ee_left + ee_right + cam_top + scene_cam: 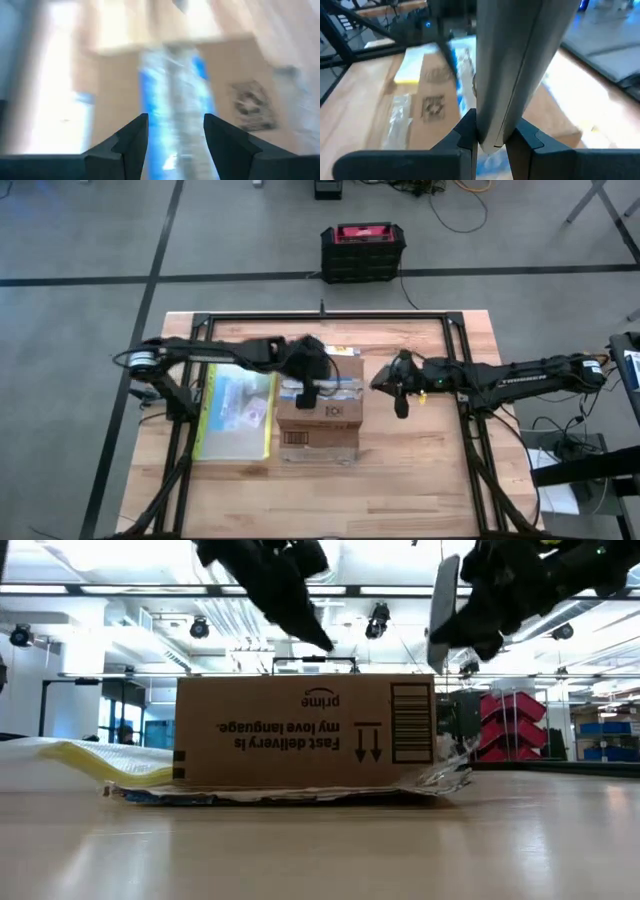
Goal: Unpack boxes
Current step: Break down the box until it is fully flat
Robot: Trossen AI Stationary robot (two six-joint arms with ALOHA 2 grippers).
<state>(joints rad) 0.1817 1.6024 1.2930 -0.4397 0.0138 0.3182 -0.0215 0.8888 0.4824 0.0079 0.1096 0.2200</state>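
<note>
The cardboard box (322,412) sits mid-table. The left gripper (175,135) hovers spread over its tape; the right gripper (492,135) pinches a grey blade (520,65). A hasty cut could gouge the contents.

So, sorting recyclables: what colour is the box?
Brown cardboard box with black print; low view shows it best.

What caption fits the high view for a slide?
Left gripper open above the taped cardboard box; right gripper, beside the box, shut on a flat grey tool.
</note>
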